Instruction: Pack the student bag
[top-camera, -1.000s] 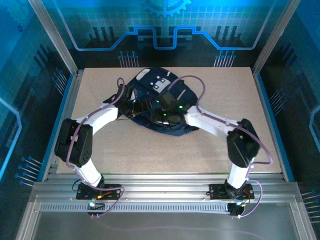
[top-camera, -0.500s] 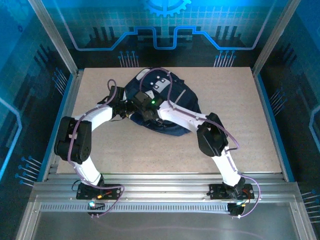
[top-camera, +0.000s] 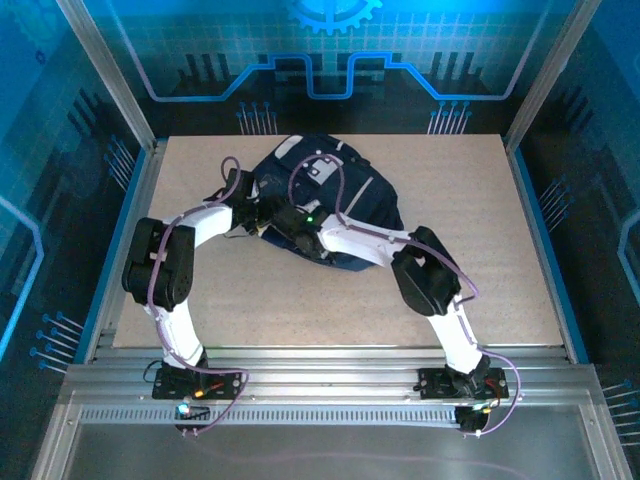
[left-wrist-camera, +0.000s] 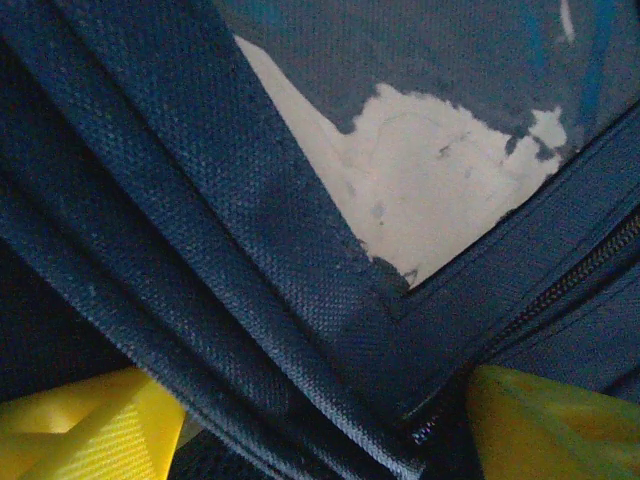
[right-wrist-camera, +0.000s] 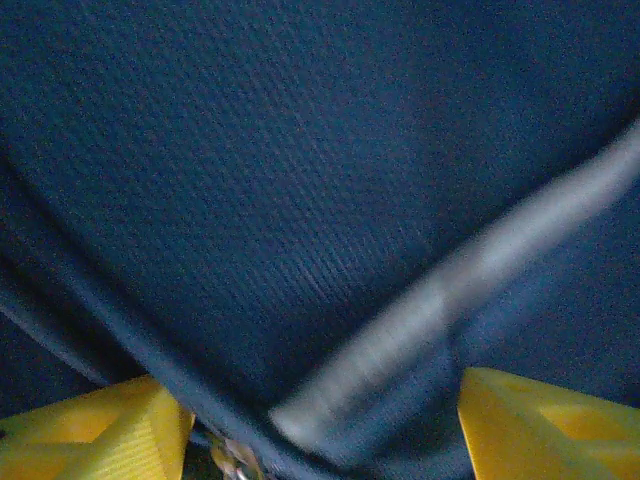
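The left hand is spread wide, its yellow fingers set either side of a thick seam fold of the student bag, which is pressed right up against both hands on the surface. A zip is seen close by one finger, a pale patch just beyond. The right hand is open wide too, with a grey band crossing between its fingers. Nothing is pinched yet. A single layer beside the zip is best taken rather than the whole fold, and lifted slowly.

The left arm and right arm had white links, black joints, looping purple cables and yellow fingers.
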